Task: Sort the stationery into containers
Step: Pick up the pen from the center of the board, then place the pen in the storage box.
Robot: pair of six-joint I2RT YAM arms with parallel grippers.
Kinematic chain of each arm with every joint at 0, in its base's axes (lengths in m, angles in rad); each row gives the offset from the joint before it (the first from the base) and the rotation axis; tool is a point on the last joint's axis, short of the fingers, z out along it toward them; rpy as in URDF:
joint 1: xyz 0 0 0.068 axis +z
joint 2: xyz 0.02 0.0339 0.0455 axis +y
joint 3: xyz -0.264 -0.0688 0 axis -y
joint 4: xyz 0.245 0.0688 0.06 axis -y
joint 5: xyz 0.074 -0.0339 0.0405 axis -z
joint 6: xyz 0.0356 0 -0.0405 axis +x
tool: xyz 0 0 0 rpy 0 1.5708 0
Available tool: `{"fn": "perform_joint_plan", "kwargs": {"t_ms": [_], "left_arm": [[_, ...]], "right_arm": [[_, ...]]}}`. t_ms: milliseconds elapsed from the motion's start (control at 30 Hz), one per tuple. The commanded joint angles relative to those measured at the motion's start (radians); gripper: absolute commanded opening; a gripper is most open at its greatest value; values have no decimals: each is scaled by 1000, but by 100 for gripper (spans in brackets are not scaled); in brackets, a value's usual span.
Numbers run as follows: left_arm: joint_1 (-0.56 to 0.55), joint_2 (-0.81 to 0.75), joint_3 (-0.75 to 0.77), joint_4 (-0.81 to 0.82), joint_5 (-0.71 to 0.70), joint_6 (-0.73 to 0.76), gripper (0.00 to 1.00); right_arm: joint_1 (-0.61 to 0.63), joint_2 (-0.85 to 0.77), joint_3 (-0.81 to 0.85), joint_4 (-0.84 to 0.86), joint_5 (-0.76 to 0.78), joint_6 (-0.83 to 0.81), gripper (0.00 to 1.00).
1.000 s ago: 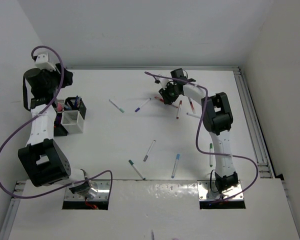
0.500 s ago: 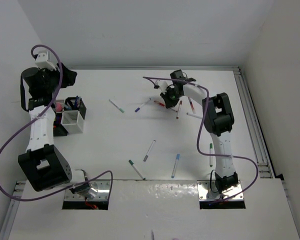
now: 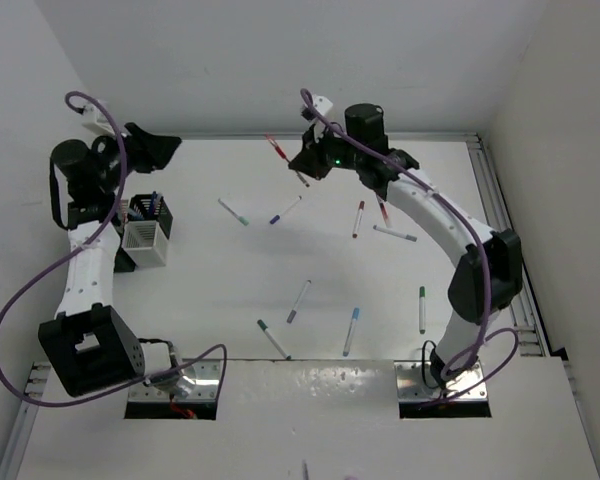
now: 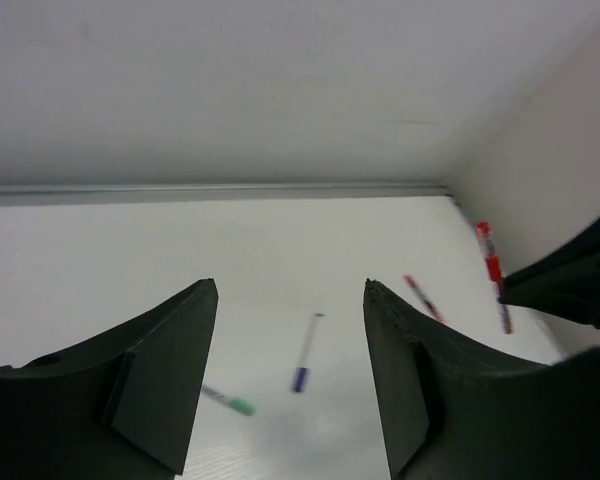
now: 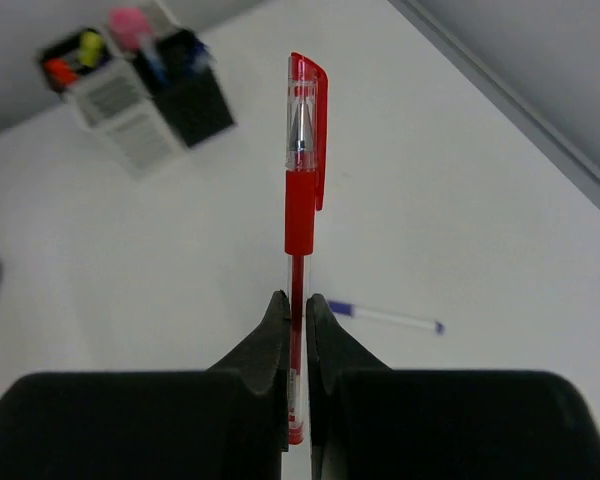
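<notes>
Right claw (image 3: 307,163): raised above the far middle of the tabletop (image 3: 200,290); jaws pinched narrow on a red pen (image 5: 302,200), both fingers (image 5: 272,330) pressed to its clear barrel just below the red grip; the capped end juts out beyond the fingertips; in the top view the pen slants up and to the left of the claw, off the surface.

Left claw (image 4: 290,290): lifted above the far left corner, near the containers; jaws set moderately wide, nothing between them and nothing touched; past its fingers its wrist camera shows a blue-tipped pen (image 4: 305,352) and a green-capped pen (image 4: 228,402) lying flat, with the right claw's red pen at the right edge.

Containers: white holder (image 3: 143,243) and black holder (image 3: 150,212) stand touching at the left side of the tabletop, with a second black holder (image 3: 120,260) just beside the white one; the right wrist view shows an orange highlighter (image 5: 60,70), a yellow highlighter (image 5: 90,45) and a pink stick (image 5: 130,20) standing upright in the cluster; which compartment holds each cannot be told.

Loose stationery, all flat on the tabletop and well apart from the containers: red pen by the far right (image 3: 358,218); white pen (image 3: 394,233) near it; grey pen (image 3: 299,300) at the centre; light-blue pen (image 3: 351,331) and green-tipped pen (image 3: 270,338) toward the near edge; green pen (image 3: 421,309) at the near right.
</notes>
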Motion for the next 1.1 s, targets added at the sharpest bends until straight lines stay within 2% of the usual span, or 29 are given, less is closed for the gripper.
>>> {"fn": "perform_joint_plan", "kwargs": {"t_ms": [0, 100, 300, 400, 567, 633, 700, 733, 767, 800, 833, 867, 933, 967, 1000, 1033, 1067], "left_arm": [[-78, -26, -56, 200, 164, -212, 66], [-172, -26, -39, 233, 242, -247, 67], [-263, -56, -47, 297, 294, -313, 68], [-294, -52, -19, 198, 284, -252, 70], [-323, -35, -24, 160, 273, -249, 69], [-332, -38, -31, 160, 261, -244, 62], [-335, -39, -33, 165, 261, -244, 52], [-335, -38, -31, 170, 255, -244, 36], [-335, -38, -30, 171, 250, -244, 28], [-334, -38, -28, 167, 245, -247, 13], [-319, -38, -24, 159, 230, -246, 5], [-305, -39, -24, 148, 221, -250, 0], [-253, -38, -21, 145, 195, -253, 0], [-228, -38, -10, 112, 187, -206, 0], [-181, -33, 10, 69, 148, -160, 0], [-158, -21, 74, -44, 117, -98, 0], [-135, -13, 109, -95, 92, 47, 0]], "right_arm": [[86, -57, -26, 100, -96, 167, 0], [144, -91, -31, 126, -99, 214, 0], [198, -97, 9, 105, -111, 239, 0], [219, -105, 14, 106, -123, 248, 0], [235, -106, 37, 105, -122, 246, 0], [233, -103, 44, 106, -120, 253, 0], [235, -105, 46, 112, -122, 257, 0], [236, -100, 47, 112, -123, 257, 0], [238, -103, 46, 112, -123, 254, 0], [239, -102, 46, 106, -125, 251, 0], [235, -102, 46, 100, -125, 243, 0], [230, -100, 44, 97, -123, 236, 12], [213, -105, 34, 94, -116, 248, 33], [189, -105, 15, 88, -109, 254, 53], [172, -113, 9, 82, -84, 253, 59], [135, -116, -3, 76, -74, 240, 61], [117, -116, -15, 66, -70, 228, 62]]}}
